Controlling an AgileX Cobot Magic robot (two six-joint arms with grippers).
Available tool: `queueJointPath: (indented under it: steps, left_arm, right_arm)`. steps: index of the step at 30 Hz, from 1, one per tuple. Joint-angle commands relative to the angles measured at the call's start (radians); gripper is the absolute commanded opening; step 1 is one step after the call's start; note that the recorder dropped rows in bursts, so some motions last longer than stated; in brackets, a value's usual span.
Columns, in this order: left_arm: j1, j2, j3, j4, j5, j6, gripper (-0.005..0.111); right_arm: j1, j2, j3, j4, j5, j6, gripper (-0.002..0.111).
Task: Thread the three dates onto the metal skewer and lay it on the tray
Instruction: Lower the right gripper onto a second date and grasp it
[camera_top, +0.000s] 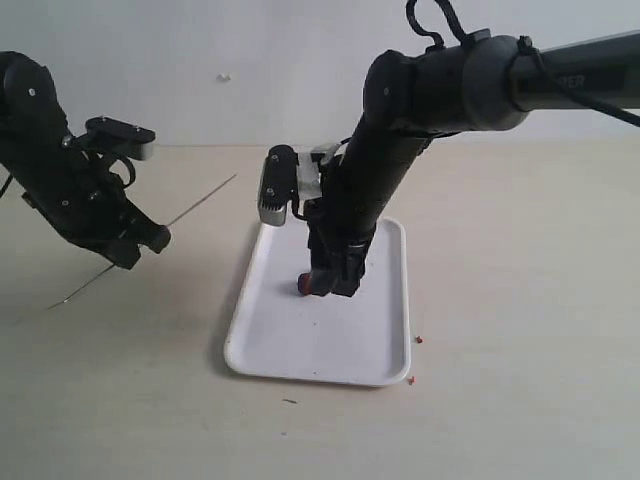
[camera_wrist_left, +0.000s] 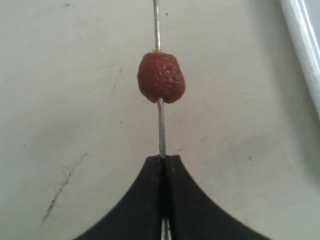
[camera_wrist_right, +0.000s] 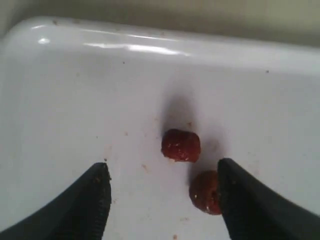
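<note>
The left arm (camera_top: 60, 170) tilts down. The left gripper (camera_wrist_left: 162, 161) is squeezed tight on the metal skewer (camera_wrist_left: 160, 125). The first date (camera_wrist_left: 161, 77) sits on the skewer just past its tips. The right arm (camera_top: 380, 170) reaches down into the tray (camera_wrist_right: 150, 50). The right gripper (camera_wrist_right: 162, 182) is spread wide, holding nothing. The second date (camera_wrist_right: 181, 145) lies just ahead of the gap, and the third date (camera_wrist_right: 204, 192) is right up against one finger.

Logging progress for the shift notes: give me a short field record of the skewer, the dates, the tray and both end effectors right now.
left end effector: shut on the metal skewer
threaded date: one, on the skewer beyond the jaws
loose dates: two, lying on the tray
right end effector: open, low over the loose dates, holding nothing
remaining: two dates to thread
</note>
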Motion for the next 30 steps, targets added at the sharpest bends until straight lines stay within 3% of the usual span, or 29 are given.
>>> queueJointPath:
  steps: [1,7,17,30]
  left_arm:
    - [0.002,-0.012,0.004,-0.005,-0.055,0.009,0.000]
    - [0.002,-0.012,0.004,-0.024,-0.090,0.010,0.000]
    - [0.002,-0.012,0.004,-0.041,-0.095,0.010,0.000]
    - [0.002,-0.012,0.004,-0.047,-0.092,0.010,0.000]
  right_arm:
    - [0.000,0.029,-0.003,0.025,-0.023,-0.044,0.058]
    - [0.000,0.053,-0.003,0.025,-0.063,-0.036,0.058]
    - [0.038,0.066,-0.044,-0.100,-0.079,0.256,0.057]
    - [0.078,0.136,-0.119,-0.221,-0.049,0.434,0.056]
